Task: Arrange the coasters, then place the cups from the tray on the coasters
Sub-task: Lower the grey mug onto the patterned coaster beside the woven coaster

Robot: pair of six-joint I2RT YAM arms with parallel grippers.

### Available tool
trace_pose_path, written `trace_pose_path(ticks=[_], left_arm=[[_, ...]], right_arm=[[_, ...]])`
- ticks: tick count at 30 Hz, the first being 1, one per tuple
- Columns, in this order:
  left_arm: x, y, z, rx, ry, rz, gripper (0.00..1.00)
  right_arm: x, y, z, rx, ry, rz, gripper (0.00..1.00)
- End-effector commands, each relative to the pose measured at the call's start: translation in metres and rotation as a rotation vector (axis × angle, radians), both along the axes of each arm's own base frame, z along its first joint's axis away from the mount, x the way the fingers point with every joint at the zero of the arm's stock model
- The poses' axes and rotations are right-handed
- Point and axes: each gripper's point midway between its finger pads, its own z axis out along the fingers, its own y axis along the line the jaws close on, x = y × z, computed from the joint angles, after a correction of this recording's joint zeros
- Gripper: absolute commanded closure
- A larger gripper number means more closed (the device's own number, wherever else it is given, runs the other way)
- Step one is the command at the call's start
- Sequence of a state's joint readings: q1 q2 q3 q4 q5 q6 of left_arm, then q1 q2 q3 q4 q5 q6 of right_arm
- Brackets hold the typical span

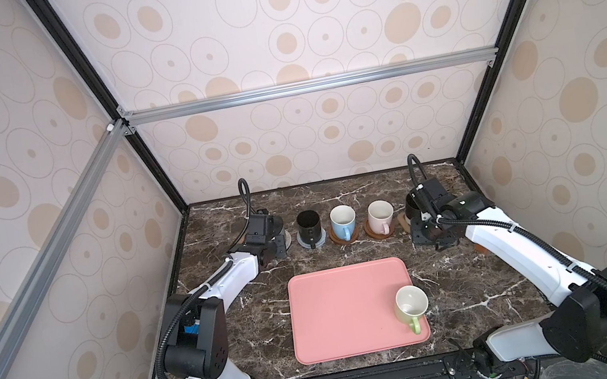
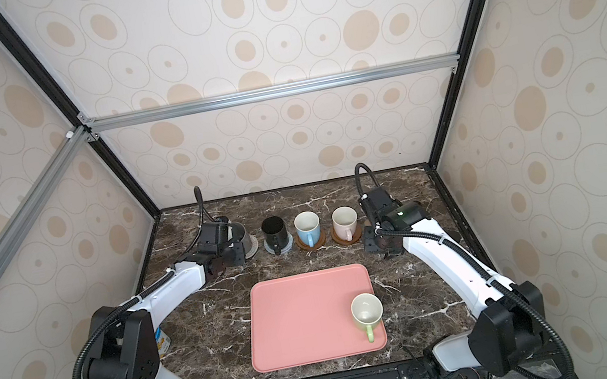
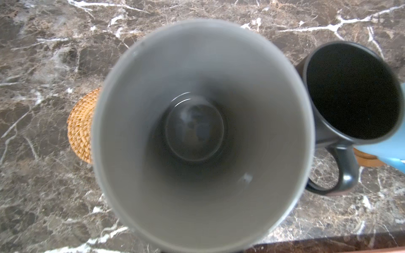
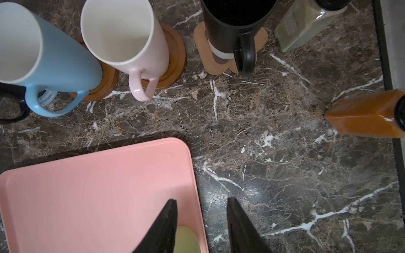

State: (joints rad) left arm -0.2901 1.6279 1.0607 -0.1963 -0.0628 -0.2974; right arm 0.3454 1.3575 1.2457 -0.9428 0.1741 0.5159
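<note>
Rattan coaster [image 3: 80,124] shows plainly only from left wrist.

Bright even light, soft shadows; grey cup [image 3: 197,72] blurred up close; edges stretched.

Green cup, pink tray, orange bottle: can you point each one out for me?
green cup [image 1: 412,303]: in a top view, on its pale inside.
pink tray [image 1: 340,310]: in a top view, on its bare floor.
orange bottle [image 4: 363,116]: in the right wrist view, on its side face.
</note>
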Motion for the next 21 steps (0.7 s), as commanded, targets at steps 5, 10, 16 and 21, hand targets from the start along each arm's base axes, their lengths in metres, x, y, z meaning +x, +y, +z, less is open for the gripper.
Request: trace_pose_path(ticks=[5,10,16,21], left_arm=[[0.037,0.001,0.045,-0.032,-0.163,0.006,0.98],[0.043,0.004,0.043,-0.033,-0.16,0.002,0.98],[0.045,0.002,0.04,-0.03,-0.146,-0.017,0.98],[0.044,0.002,0.036,-0.031,-0.134,-0.022,0.98]], right_arm=[[-0.007,-0.01,0.003,-0.019,0.0,-0.034,0.59],[-0.009,-0.01,0.001,-0.017,0.003,-0.037,0.59],[-0.012,-0.012,-0.001,-0.017,0.004,-0.043,0.59],[-0.012,-0.012,-0.001,-0.016,0.002,-0.043,0.59]])
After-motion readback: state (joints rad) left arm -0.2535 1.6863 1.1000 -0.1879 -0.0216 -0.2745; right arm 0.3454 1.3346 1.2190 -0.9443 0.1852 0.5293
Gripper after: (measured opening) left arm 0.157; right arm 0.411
